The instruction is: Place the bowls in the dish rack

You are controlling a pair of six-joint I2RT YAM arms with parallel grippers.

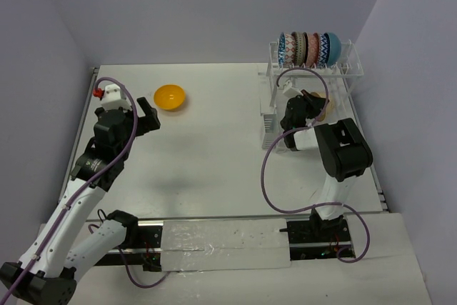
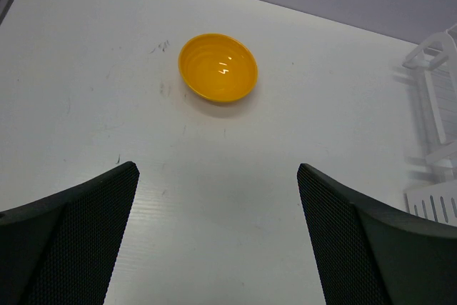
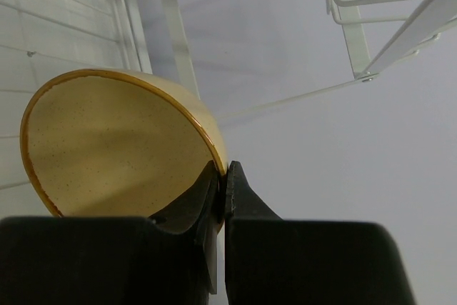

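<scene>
An orange-yellow bowl [image 1: 170,97] [image 2: 218,66] rests upright on the white table at the back left. Just left of it hangs my left gripper [image 1: 150,118] [image 2: 218,191], jaws open wide and holding nothing. A speckled tan bowl [image 3: 118,144] [image 1: 321,107] is pinched by its rim in my right gripper [image 3: 225,176] [image 1: 313,107], which is shut on it over the dish rack's lower tier. Several patterned bowls and a teal one [image 1: 331,48] stand on edge in the rack's upper row.
The rack's white side basket [image 1: 268,123] [image 2: 434,205] sits at its near left corner. Purple walls close in the back and both sides. The right arm's purple cable [image 1: 265,176] loops over the table beside that arm.
</scene>
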